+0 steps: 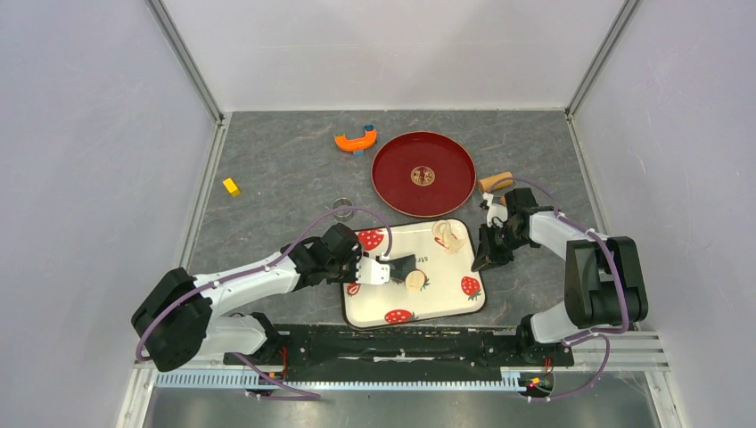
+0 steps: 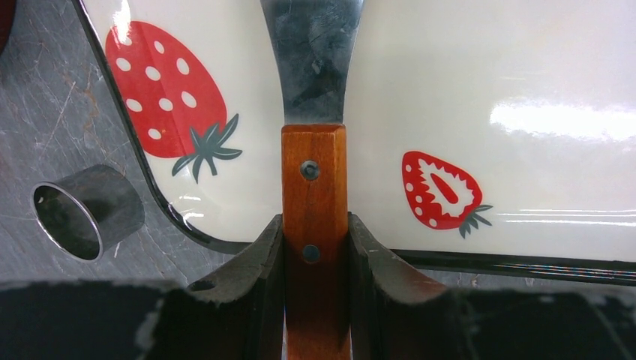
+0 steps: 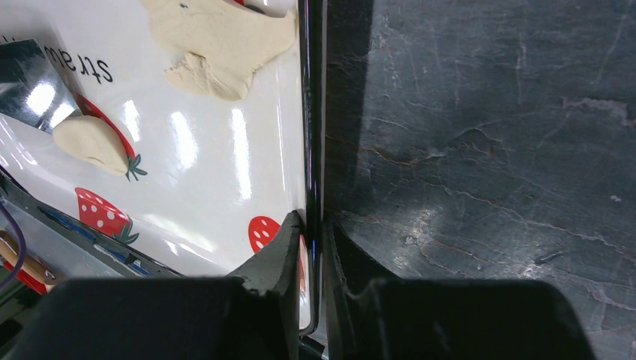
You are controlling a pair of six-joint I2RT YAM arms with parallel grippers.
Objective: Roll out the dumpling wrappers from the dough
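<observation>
- Found two robot arms bolted at the near edge of a dark grey, stone-patterned table (image 3: pixel 487 150), both reaching in toward a white tray (image 1: pixel 446 267) printed with red strawberries.
- Saw the left gripper (image 2: pixel 315 229) clamped on the wooden handle of a scraper (image 2: pixel 313 161), jaws partway closed and pressed against both sides of the handle, with the metal blade pointing out over the tray.
- Saw the right gripper (image 3: pixel 313 229) pinching the tray's dark right rim, jaws nearly together, one finger inside the rim and the other outside it on the table side.
- Found the dough (image 3: pixel 91 142) near the middle of the tray, a small pale beige lump resting partly on a printed strawberry, just beside the blade's tip; could not tell whether touching.
- Found a dumpling wrapper (image 3: pixel 225 41) farther on, toward the tray's far right corner: thin, pale cream, flattened, ragged at the edge, apart from the lump.
- Noted a short metal ring (image 2: pixel 88 211) on the table just off the tray's far left corner.
- Noted a round red dish (image 1: pixel 446 187) with a gold emblem just beyond the tray, and a tan wooden roller (image 1: pixel 496 182) just to its right.
- Noted, farthest out, a curved orange piece (image 1: pixel 356 140) left of the dish, and a small yellow block (image 1: pixel 231 186) well apart near the left wall.
</observation>
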